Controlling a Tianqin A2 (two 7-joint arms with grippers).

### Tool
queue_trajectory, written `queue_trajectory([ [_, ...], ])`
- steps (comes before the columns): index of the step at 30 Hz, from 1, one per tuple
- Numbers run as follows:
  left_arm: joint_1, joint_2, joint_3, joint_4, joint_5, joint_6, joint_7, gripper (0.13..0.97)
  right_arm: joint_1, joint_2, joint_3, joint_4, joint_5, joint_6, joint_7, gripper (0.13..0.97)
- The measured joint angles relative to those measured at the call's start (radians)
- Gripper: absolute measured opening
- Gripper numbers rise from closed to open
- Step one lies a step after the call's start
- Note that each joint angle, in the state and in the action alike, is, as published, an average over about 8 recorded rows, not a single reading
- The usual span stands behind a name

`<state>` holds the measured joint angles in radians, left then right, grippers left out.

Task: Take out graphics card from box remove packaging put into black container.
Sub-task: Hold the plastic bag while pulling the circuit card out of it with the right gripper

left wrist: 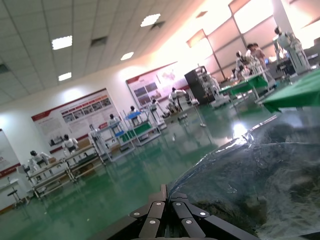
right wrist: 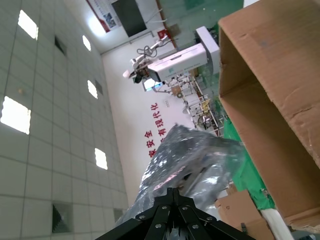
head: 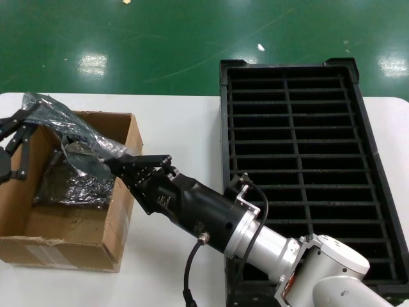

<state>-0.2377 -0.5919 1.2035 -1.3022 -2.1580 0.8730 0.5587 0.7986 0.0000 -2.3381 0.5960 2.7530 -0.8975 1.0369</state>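
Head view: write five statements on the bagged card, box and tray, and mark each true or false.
1. The packaging lies over the box. True.
2. The black container holds several cards. False: its visible slots are empty.
3. The right end effector is shut on the packaging. True.
4. The left end effector rests on the black container. False: it grips the packaging's far end.
5. The box is closed. False: open-topped.

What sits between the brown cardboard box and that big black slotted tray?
In the head view, bare white table separates brown cardboard box from black slotted tray; nearer the robot, the right arm crosses that gap.
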Motion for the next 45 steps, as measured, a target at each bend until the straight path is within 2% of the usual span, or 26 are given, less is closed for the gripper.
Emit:
queue_trajectory([
  [12, 0.002, 0.025, -0.031, 0.013, -0.056, 0.047, -0.017, 0.14, -0.003, 0.0, 0.008, 0.005, 0.0, 0.035, 0.055, 0.171],
  [20, 0.002, 0.03, -0.022, 0.021, -0.06, 0.059, -0.031, 0.14, 0.0, 0.0, 0.003, 0.014, 0.0, 0.049, 0.076, 0.273],
  [32, -0.012, 0.041, 0.017, 0.035, -0.046, 0.07, -0.03, 0.14, -0.004, 0.0, -0.023, 0.036, 0.0, 0.067, 0.101, 0.246],
  [38, -0.015, 0.044, 0.02, 0.036, -0.051, 0.081, -0.029, 0.139, -0.008, 0.0, -0.031, 0.042, 0.0, 0.074, 0.107, 0.185],
  [45, -0.009, 0.044, 0.017, 0.03, -0.058, 0.09, -0.032, 0.139, -0.011, 0.0, -0.024, 0.041, 0.0, 0.082, 0.098, 0.205],
])
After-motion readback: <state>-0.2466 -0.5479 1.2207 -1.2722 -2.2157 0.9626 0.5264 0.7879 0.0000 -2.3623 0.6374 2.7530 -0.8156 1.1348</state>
